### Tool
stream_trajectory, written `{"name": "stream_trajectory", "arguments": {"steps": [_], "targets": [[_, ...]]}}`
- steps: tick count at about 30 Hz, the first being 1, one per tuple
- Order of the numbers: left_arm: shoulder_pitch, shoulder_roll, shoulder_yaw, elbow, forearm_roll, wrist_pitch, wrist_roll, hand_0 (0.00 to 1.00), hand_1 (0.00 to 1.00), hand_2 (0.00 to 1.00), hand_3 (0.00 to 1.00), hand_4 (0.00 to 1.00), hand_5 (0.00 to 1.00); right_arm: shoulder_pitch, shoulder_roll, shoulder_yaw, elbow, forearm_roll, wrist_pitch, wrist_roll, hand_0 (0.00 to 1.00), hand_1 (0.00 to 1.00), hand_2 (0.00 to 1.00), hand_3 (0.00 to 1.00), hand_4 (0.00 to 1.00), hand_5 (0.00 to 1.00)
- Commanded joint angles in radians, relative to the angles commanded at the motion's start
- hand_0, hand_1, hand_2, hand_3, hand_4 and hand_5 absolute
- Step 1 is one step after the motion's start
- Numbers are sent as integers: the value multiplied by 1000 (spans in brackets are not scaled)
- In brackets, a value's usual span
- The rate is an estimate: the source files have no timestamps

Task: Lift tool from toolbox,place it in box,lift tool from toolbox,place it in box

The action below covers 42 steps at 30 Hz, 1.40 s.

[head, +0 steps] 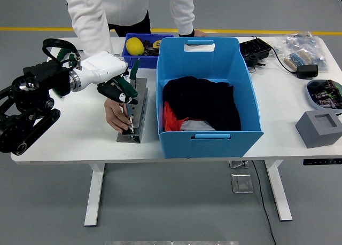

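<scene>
A grey metal tool rack (140,103) lies on the white table left of the large blue box (208,130). My left hand (118,91), black-fingered on a white forearm, hovers over the rack's middle, shut on a green-handled tool (129,85) that is lifted slightly above the rack. A second green handle (134,68) stands behind it. A thin silver tool (130,122) sits upright at the rack's near end. A person's hand (113,116) steadies the rack from its left side. Inside the blue box lie black and red cloth (200,103).
A small blue bin (128,58) with a yellow object (134,45) stands behind the rack. Right of the box are a black device (255,50), a plastic bag (305,46), a black adapter (307,70), a plate of parts (325,92) and a grey block (319,128).
</scene>
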Motion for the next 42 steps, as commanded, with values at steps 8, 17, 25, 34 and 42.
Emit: {"name": "stream_trajectory", "arguments": {"steps": [8, 17, 25, 34, 42], "targets": [[-1, -1, 2, 12, -32, 36, -25, 73, 2, 19, 84, 811, 700, 0, 0, 0, 0, -1, 0, 0, 675, 666, 734, 591, 848, 684], [-3, -1, 1, 3, -53, 20, -38, 71, 2, 15, 81, 724, 595, -4, 2, 1, 0, -2, 0, -1, 676, 666, 734, 591, 848, 684], [1, 4, -10, -38, -84, -3, -38, 71, 2, 15, 82, 704, 562, -9, 3, 5, 0, -10, 0, -3, 676, 666, 733, 591, 848, 684], [7, 13, -27, -89, -112, -17, -37, 71, 2, 15, 83, 701, 555, -13, 6, 11, 0, -17, 0, -5, 675, 667, 733, 591, 847, 683], [7, 23, -52, -139, -121, -32, -31, 71, 2, 15, 83, 694, 535, -12, 6, 10, 0, -12, -1, -4, 673, 667, 732, 591, 846, 681]]}}
